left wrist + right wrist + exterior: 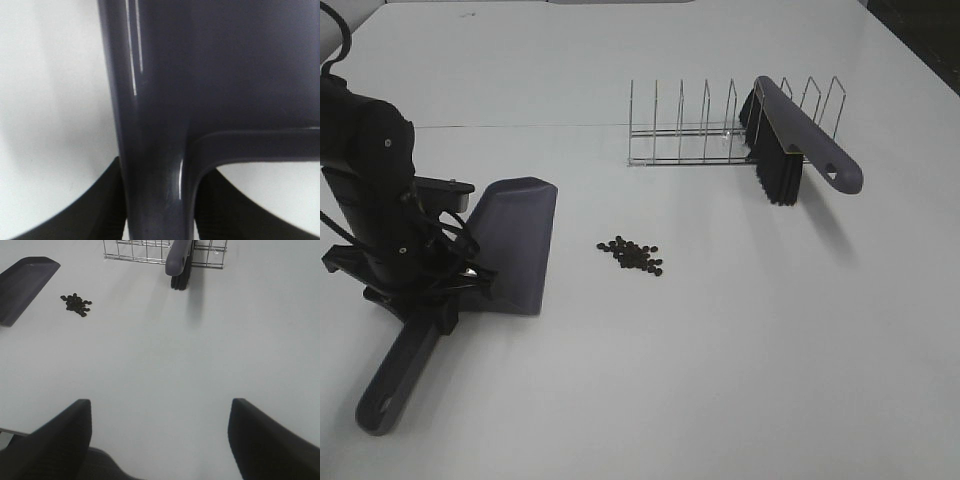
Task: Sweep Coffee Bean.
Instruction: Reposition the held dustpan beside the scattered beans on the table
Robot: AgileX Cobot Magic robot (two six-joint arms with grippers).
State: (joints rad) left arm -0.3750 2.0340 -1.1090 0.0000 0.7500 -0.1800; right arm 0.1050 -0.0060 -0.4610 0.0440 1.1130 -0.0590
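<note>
The coffee beans (631, 256) lay in a loose cluster on the table (770, 360), near the dustpan (520, 240) on its right. The cluster's long axis slanted from far-left to near-right. The left gripper (159, 210) pinched the dustpan's handle. The right gripper (160, 440) hung with jaws spread, empty.

Left arm bent low, left end effector (456, 290) clamped on dustpan (516, 240) handle. Right end effector (160, 435) raised, jaws apart, nothing between.

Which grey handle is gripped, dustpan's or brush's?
The dustpan: the left tool is clamped on its handle. The brush leans in the wire rack, untouched.
</note>
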